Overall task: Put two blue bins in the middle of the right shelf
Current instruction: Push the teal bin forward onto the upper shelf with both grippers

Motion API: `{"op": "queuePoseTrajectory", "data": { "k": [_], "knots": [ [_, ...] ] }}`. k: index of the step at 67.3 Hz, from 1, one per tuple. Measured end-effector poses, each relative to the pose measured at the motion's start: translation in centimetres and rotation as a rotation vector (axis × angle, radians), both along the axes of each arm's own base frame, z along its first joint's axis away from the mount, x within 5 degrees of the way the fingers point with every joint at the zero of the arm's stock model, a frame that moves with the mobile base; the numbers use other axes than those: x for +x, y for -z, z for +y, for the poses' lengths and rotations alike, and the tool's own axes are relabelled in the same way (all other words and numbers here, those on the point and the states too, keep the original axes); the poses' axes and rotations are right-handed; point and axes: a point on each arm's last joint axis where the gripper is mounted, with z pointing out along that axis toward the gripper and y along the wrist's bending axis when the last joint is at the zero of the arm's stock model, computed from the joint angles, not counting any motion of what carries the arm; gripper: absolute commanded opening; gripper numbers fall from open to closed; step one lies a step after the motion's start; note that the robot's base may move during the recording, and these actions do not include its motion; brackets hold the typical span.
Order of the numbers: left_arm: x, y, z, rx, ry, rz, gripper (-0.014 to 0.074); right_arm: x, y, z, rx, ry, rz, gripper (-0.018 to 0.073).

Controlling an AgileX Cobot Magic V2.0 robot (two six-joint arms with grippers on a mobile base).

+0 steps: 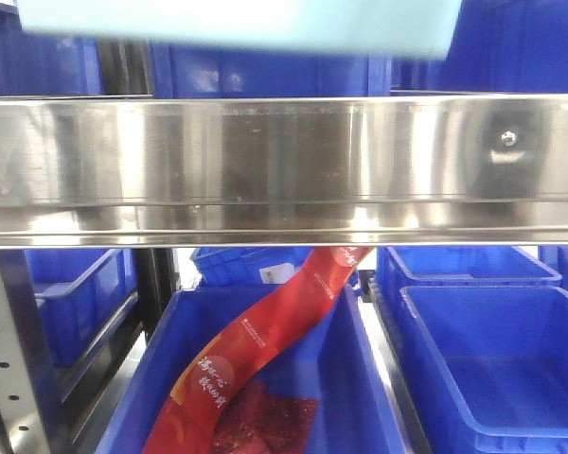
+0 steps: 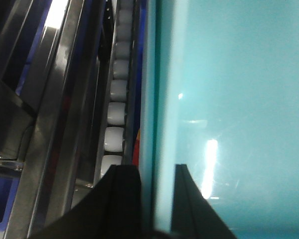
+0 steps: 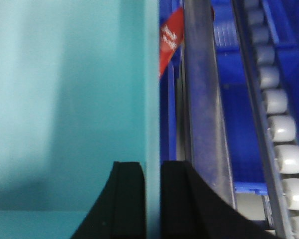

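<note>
Gripping pale blue bin (image 1: 237, 24) walls: left gripper (image 2: 157, 199), right gripper (image 3: 152, 199) both clamped. Bin sits above steel shelf rail (image 1: 284, 165).

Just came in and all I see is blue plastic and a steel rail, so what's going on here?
A two-armed robot is holding a pale blue bin by its two side walls, at a steel shelf. The left pincer is clamped over one wall and the right pincer over the opposite one. From the front, the bin sits just above the shelf's front rail. Below, a dark blue crate holds a red packet.
</note>
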Motion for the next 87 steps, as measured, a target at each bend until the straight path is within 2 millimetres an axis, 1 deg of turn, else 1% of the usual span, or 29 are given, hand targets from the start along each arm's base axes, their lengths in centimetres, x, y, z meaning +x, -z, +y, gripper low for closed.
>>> {"op": "queuePoseTrajectory", "data": {
  "k": [8, 13, 17, 21, 26, 30, 34, 38, 42, 48, 53, 62, 72, 75, 78, 81, 83, 87],
  "knots": [
    [1.2, 1.4, -0.2, 0.025, -0.007, 0.034, -0.0106, 1.0, 1.2, 0.3, -0.015, 0.004, 0.013, -0.0165],
    [1.8, 2.1, -0.3, 0.030, -0.007, 0.046, -0.0062, 1.5, 1.7, 0.3, -0.034, 0.007, 0.014, -0.0165],
    [2.2, 2.6, -0.5, 0.036, -0.005, 0.054, 0.0003, 1.8, 2.1, 0.3, -0.048, 0.008, 0.020, -0.0165],
    [2.4, 2.9, -0.6, 0.040, -0.004, 0.058, 0.0098, 2.1, 2.5, 0.4, -0.057, 0.008, 0.026, -0.0163],
    [2.8, 3.2, -0.7, 0.047, -0.001, 0.052, 0.0222, 2.3, 2.9, 0.5, -0.056, 0.009, 0.035, -0.0119],
    [3.0, 3.3, -0.8, 0.044, 0.002, 0.044, 0.0298, 2.4, 3.0, 0.6, -0.048, 0.010, 0.043, -0.0020],
    [3.1, 3.2, -0.9, 0.036, 0.006, 0.034, 0.0365, 2.6, 3.2, 0.7, -0.045, 0.009, 0.041, 0.0123],
    [3.2, 3.2, -0.9, 0.031, 0.010, 0.021, 0.0403, 2.7, 2.9, 0.8, -0.028, 0.003, 0.015, 0.0257],
    [3.3, 3.0, -1.0, 0.026, 0.015, 0.007, 0.0421, 2.9, 2.1, 1.1, -0.009, -0.006, -0.033, 0.0386],
    [3.3, 2.9, -1.0, 0.023, 0.016, -0.001, 0.0424, 3.0, 1.2, 1.3, 0.007, -0.013, -0.074, 0.0494],
    [3.3, 2.6, -1.1, 0.019, 0.018, -0.011, 0.0424, 3.0, 0.2, 1.2, 0.001, -0.011, -0.108, 0.0531],
    [3.1, 1.8, -1.0, 0.014, 0.018, -0.036, 0.0424, 2.8, -1.7, 0.8, -0.011, 0.003, -0.142, 0.0529],
    [1.8, -0.5, -0.4, -0.004, 0.016, -0.098, 0.0421, 2.3, -3.6, 0.6, -0.010, 0.011, -0.159, 0.0528],
    [1.3, -1.2, -0.2, -0.010, 0.015, -0.117, 0.0409, 2.1, -4.2, 0.5, -0.013, 0.009, -0.165, 0.0525],
    [0.8, -1.7, 0.0, -0.016, 0.015, -0.132, 0.0381, 2.0, -4.4, 0.4, -0.016, 0.009, -0.167, 0.0503],
    [0.3, -2.3, 0.2, -0.022, 0.015, -0.147, 0.0329, 1.9, -4.7, 0.3, -0.021, 0.008, -0.165, 0.0441],
    [0.0, -2.7, 0.4, -0.026, 0.015, -0.158, 0.0279, 1.7, -4.7, 0.3, -0.026, 0.007, -0.156, 0.0372],
    [-0.7, -3.4, 0.6, -0.033, 0.014, -0.177, 0.0160, 1.4, -4.7, 0.4, -0.039, -0.001, -0.139, 0.0174]
  ]
}}
